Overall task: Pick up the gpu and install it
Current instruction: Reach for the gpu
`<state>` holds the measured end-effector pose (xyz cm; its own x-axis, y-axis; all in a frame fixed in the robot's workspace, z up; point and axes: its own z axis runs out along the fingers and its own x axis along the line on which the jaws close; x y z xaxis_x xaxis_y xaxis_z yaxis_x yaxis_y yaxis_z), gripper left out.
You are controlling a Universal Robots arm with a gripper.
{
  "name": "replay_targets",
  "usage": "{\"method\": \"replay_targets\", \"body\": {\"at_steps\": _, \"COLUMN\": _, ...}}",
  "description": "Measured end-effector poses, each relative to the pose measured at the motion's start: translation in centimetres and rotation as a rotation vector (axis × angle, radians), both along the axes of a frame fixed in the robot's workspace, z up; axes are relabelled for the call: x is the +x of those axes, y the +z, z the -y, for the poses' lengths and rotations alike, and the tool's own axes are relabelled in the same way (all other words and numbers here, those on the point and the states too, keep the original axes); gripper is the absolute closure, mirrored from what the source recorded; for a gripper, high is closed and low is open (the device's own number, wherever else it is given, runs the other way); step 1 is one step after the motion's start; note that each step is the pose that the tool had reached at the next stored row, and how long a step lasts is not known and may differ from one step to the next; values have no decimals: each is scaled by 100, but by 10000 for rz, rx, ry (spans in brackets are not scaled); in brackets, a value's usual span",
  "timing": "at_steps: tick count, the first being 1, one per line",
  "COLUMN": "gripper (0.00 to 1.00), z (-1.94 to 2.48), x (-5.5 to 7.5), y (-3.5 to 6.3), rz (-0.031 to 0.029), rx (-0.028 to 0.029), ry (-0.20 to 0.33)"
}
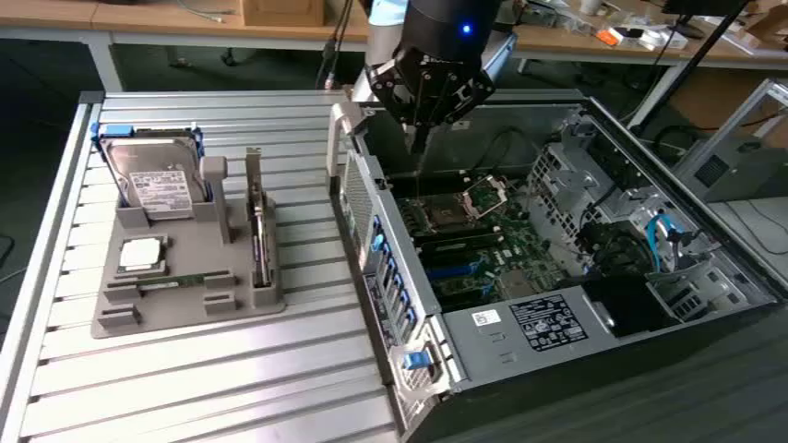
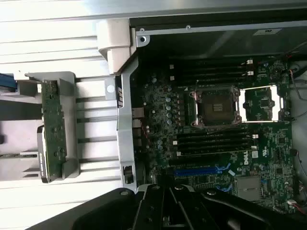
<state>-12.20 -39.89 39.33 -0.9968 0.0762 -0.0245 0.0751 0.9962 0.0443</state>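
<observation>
The motherboard point(image 2: 158, 110) seemingly carries a "DELL" logo point(image 2: 245, 162).

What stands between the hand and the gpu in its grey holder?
In the exterior view, the computer case's wall and table slats separate the hand from the gpu.

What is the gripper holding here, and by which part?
Nothing: the gripper hangs empty above the computer case, and the gpu stands in its gray stand.
</observation>
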Motion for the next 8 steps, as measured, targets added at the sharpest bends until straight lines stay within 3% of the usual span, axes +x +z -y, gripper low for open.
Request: {"method": "replay_targets", "body": {"at_steps": 8, "gripper": 89, "z": 0, "x": -67, "y": 0, "rz": 0, "rx": 0, "ry": 0}}
